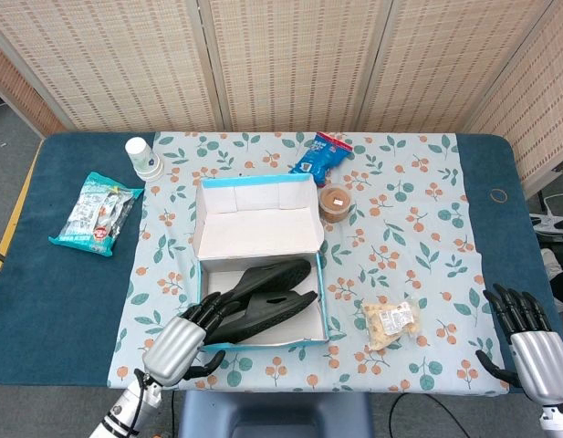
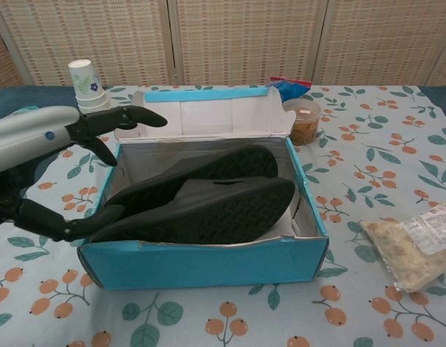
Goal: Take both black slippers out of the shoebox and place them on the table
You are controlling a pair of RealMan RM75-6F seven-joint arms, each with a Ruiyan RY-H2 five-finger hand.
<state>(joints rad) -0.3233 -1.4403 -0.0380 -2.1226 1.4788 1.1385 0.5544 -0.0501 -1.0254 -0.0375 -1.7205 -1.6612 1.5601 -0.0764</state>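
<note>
An open blue shoebox (image 1: 263,345) stands mid-table with its lid (image 1: 258,228) folded back. Two black slippers lie inside on their sides: the rear slipper (image 1: 263,277) (image 2: 208,172) and the front slipper (image 1: 274,310) (image 2: 215,213). My left hand (image 1: 182,345) (image 2: 60,155) is at the box's front left corner, holding nothing. Its spread fingers (image 2: 125,116) reach over the left wall and its thumb (image 2: 71,225) lies by the front slipper's end; whether it touches is unclear. My right hand (image 1: 529,347) hovers open at the table's front right edge, far from the box (image 2: 208,264).
A paper cup stack (image 1: 144,157) and a teal snack bag (image 1: 97,213) sit at the left. A blue packet (image 1: 320,155) and a brown jar (image 1: 335,203) stand behind the box's right side. A clear food bag (image 1: 390,322) lies right of the box.
</note>
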